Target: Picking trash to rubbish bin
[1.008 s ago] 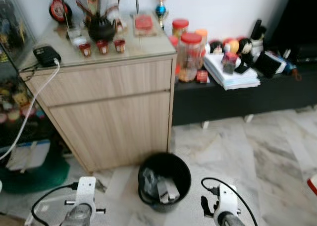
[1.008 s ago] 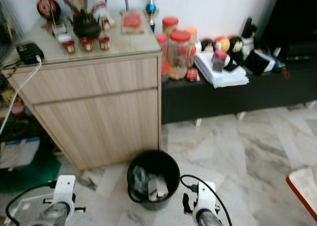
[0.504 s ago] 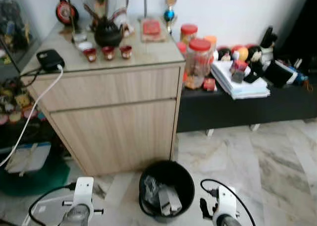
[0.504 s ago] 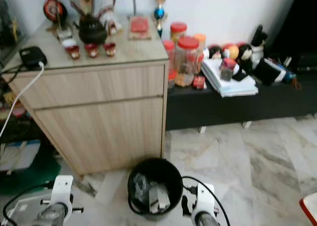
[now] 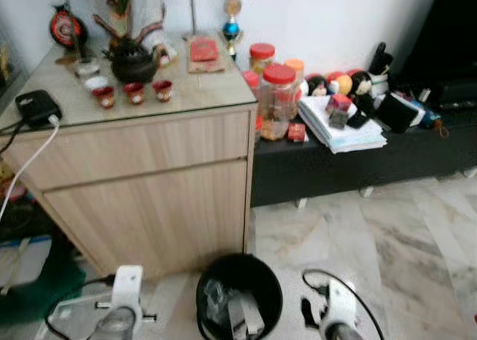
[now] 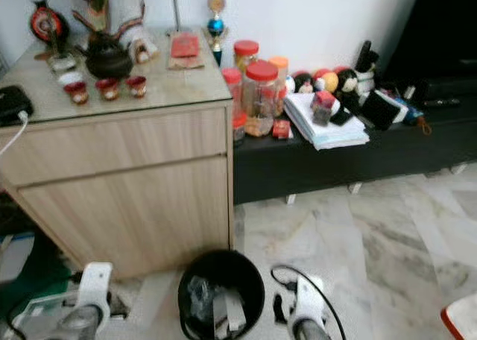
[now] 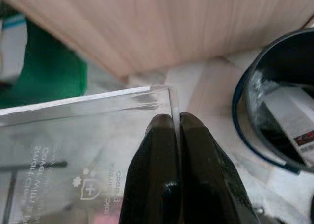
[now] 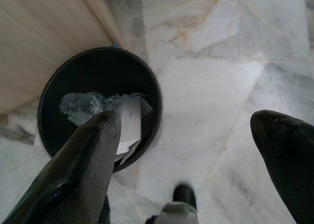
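Two wrists are poking into the bottom edge of the head views, and both are getting cut off there, though the fingers themselves are still in frame in those shots. Up close, the left gripper (image 7: 176, 135) is pinching its fingers together on the edge of a clear plastic sheet (image 7: 83, 140) (some kind of flat see-through packaging with faint mirrored print I can't read), and it's hanging near the rubbish bin (image 7: 274, 101), beside it rather than over it. The right gripper (image 8: 196, 150) is sitting with its fingers (image 8: 83, 160) spread wide apart, holding nothing, hovering above the marble floor (image 8: 211, 86) just next to the bin. The bin is black and round, standing on the floor right in front of the wooden cabinet (image 5: 149, 176), and it's carrying a crumpled silvery wrapper (image 8: 83, 106) plus a white card or paper piece (image 8: 130, 118); the rest of what's inside is too dark to make out. On the cabinet top, a dark teapot (image 5: 132, 60) and three little red cups (image 5: 134, 92) are sitting, with a black box (image 5: 33, 105) and its white cable (image 5: 30, 161) at the corner. Over on the low black shelf (image 5: 350, 161), red-lidded jars (image 5: 277, 101) are holding something brownish, next to a stack of papers (image 5: 339, 127) and small figurines too blurry to identify.
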